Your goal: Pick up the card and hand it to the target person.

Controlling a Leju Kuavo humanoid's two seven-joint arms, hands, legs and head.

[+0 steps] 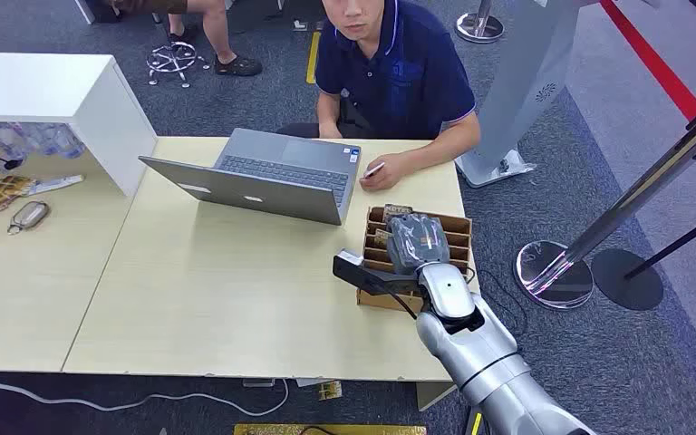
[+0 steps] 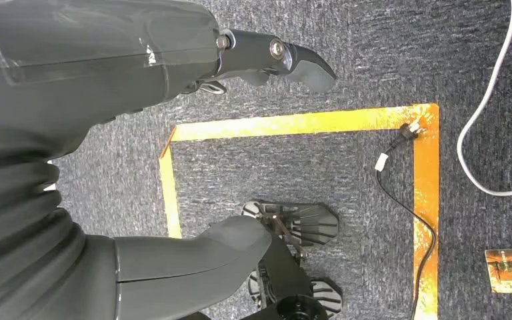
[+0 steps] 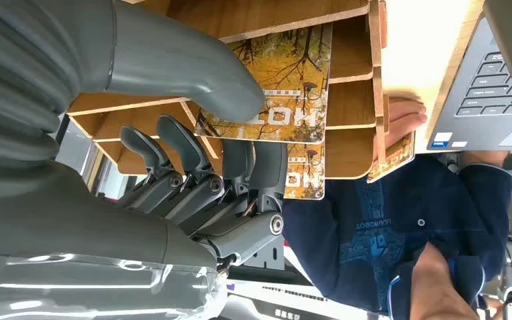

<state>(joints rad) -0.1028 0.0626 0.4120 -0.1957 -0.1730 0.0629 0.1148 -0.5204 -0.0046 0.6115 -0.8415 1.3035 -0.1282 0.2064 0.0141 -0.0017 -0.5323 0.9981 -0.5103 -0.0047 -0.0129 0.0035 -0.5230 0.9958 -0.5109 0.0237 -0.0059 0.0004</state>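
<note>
The right hand (image 1: 417,243) is positioned over the slotted wooden card rack (image 1: 458,237) at the right edge of the light wood table (image 1: 217,308), directly in front of the seated person in a dark blue polo shirt (image 1: 399,68). In the right wrist view the thumb (image 3: 193,70) lies across the face of a yellow, tree-printed card (image 3: 287,80) standing in the rack, while the darker fingers (image 3: 253,167) curl in behind it; the hand appears clamped on this card, which remains seated in its slot. A second card of the same print (image 3: 305,179) stands in the slot just behind it. The person's hand (image 1: 382,172) rests on the table just beyond the rack, holding another card of the same print. An open grey laptop (image 1: 272,177) sits beside the rack, facing the person. The left hand (image 2: 173,60) hangs above grey carpet marked with yellow floor tape (image 2: 293,123); its fingers are spread and it holds nothing. A white box-shaped shelf unit (image 1: 54,91) stands at the far left of the adjoining table.
</note>
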